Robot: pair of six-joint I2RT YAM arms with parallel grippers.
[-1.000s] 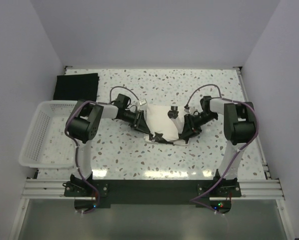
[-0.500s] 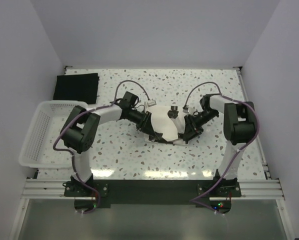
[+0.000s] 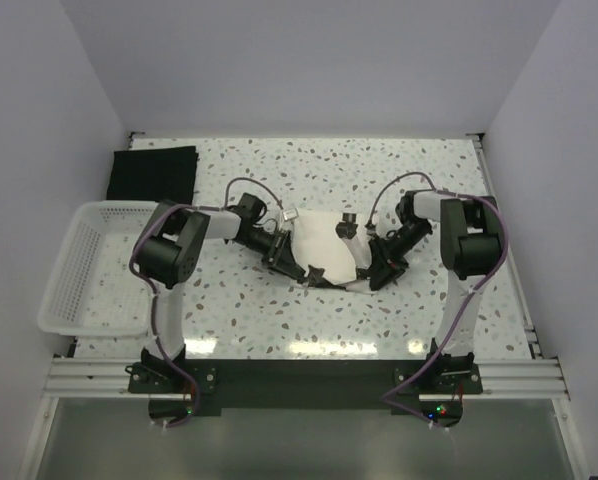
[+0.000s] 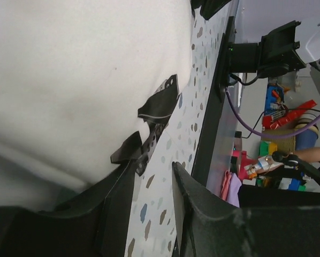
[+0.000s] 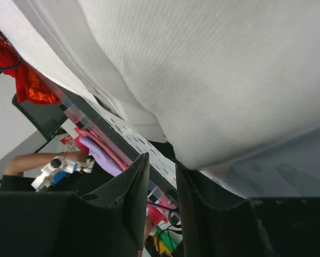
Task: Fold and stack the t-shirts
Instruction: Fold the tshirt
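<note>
My left arm (image 3: 184,235) and right arm (image 3: 469,240) both reach forward and angle inward, low. On the left end effector (image 3: 301,268) and the right end effector (image 3: 377,270) the fingers sit close together, only a narrow slit between them. I can't judge the grip.

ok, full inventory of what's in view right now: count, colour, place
cream t-shirt: one, off-white, table centre, partly folded between the two grippers
black t-shirt: one, black, folded flat, far-left corner of the table
basket: one, white plastic lattice, left edge of the table
table: one, white with dark speckles
left gripper: one, black, at the cream shirt's left edge, fingers slightly apart
right gripper: one, black, at the shirt's right edge, cloth at its fingertips; grip unclear
</note>
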